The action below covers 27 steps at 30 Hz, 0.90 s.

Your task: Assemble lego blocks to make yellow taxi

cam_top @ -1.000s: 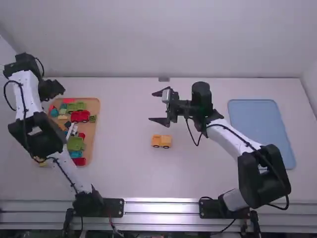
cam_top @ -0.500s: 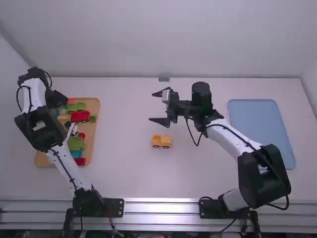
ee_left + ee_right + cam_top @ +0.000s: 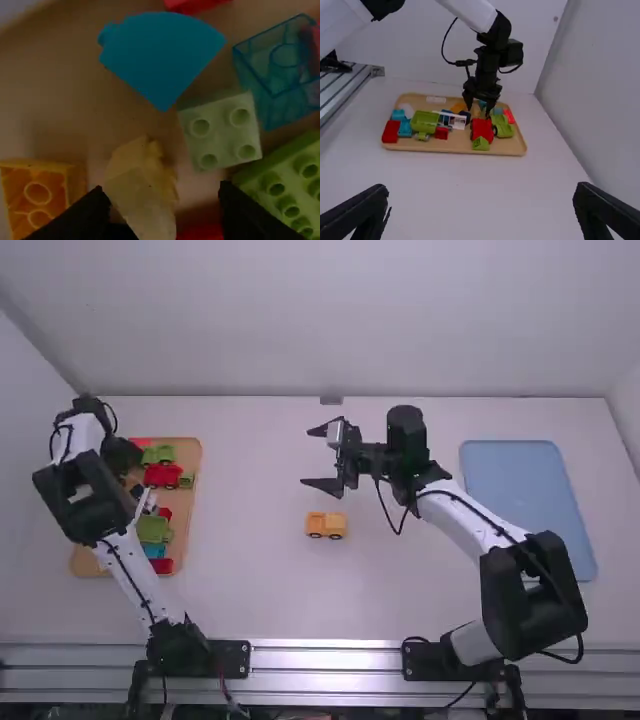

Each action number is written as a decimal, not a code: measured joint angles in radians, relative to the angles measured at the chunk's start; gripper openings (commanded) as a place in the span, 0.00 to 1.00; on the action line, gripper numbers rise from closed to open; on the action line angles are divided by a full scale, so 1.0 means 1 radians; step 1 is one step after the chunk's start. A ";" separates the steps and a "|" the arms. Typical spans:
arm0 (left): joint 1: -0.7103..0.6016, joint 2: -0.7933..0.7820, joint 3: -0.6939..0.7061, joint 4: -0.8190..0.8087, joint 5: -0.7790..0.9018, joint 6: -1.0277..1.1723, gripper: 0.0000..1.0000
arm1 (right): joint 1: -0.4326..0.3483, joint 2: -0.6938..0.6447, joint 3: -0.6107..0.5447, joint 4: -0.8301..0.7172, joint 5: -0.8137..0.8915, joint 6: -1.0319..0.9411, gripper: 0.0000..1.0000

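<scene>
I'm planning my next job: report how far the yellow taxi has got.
Apparently done: a yellow-orange wheeled plastic body on the white table. In hand: nothing; the black left end effector is open over the tan rectangular tray, the right end effector open too. Left: adding blocks, perhaps the pale-yellow plastic piece there.

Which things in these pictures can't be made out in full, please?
Red piece, left wrist view: cut off by the top edge.
Pale yellow piece, left wrist view: cut off by the bottom edge.
Tray, far left corner, high view: hidden behind the left arm.
</scene>
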 measured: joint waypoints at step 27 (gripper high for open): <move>-0.005 -0.002 -0.056 0.024 -0.012 -0.076 0.24 | -0.023 0.000 0.000 0.003 0.000 0.024 0.99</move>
